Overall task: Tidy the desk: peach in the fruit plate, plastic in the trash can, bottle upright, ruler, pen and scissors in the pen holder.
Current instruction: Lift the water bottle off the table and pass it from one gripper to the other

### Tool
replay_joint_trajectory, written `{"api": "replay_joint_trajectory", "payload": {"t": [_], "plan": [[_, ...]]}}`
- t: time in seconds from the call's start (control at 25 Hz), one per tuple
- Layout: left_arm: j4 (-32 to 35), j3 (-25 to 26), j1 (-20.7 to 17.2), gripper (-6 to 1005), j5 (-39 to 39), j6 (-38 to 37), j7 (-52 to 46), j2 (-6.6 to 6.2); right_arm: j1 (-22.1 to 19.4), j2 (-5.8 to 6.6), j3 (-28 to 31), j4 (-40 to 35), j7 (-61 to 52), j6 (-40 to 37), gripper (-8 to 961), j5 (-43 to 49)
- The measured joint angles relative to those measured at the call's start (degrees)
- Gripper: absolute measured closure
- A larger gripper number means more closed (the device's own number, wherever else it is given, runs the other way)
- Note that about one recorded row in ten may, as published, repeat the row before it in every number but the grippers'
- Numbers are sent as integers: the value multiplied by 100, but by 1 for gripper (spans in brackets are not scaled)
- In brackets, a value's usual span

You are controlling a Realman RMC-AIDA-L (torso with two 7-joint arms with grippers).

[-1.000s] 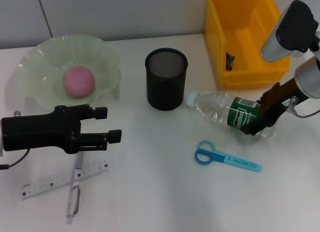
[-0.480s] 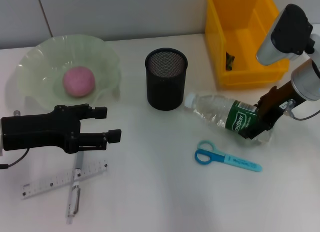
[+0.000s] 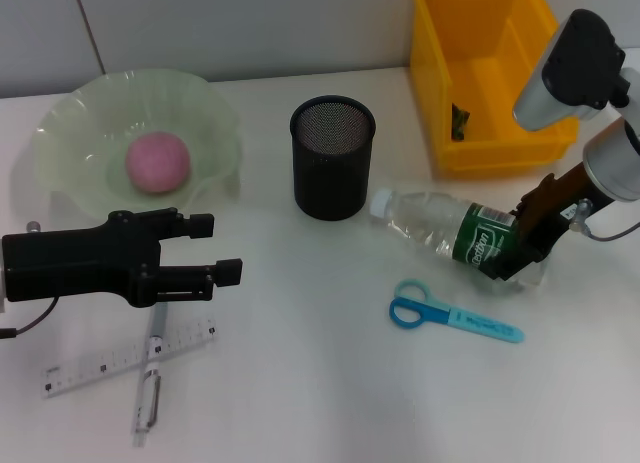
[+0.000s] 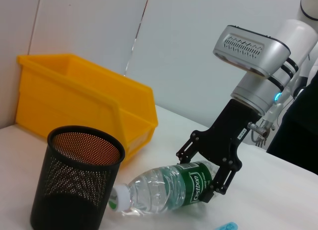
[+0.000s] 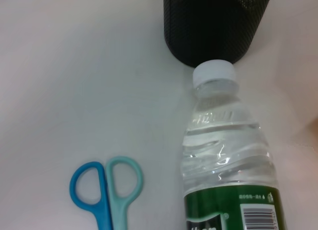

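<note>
Peach [image 3: 157, 162] is lying in the green fruit plate [image 3: 70, 133] at the far left of the table [image 3: 300, 383]. Just in front of the plate, the left pincer [image 3: 228, 247] is hovering over the table with its fingers spread apart, and it is holding nothing. Under it, near the front edge, the ruler [image 3: 90, 365] is lying flat, and the pen [image 3: 149, 393] is lying across the ruler.

Near the middle, the black mesh pen holder [image 3: 332, 157] is standing upright. The bottle [image 3: 450, 233] is lying on its side to the right of the holder, and its white cap [image 5: 213, 72] is pointing at the base of the holder, very close to it. The right pincer [image 3: 510, 251] is closing around the green label end of the bottle, with one finger [image 4: 223, 176] on each side of it. The blue scissors [image 3: 450, 313] are lying flat on the table in front of the bottle, apart from it. Behind the bottle, the yellow trash can [image 3: 440, 93] is standing at the far right, and something small and dark is lying inside it.
</note>
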State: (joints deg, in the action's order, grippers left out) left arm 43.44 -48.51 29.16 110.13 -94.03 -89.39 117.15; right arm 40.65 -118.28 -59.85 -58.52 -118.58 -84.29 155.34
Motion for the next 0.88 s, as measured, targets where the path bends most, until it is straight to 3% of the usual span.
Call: {"api": "replay_joint_trajectory", "payload": {"t": [0.4,0.88], "plan": [[-19,0,12,165,0,-1,0,0,-463,41,44,-781,135,-313,184,-777],[-3,0,16,165,0,0,-4,3,-604,47,174,-902,245,-413,186,-926]]}}
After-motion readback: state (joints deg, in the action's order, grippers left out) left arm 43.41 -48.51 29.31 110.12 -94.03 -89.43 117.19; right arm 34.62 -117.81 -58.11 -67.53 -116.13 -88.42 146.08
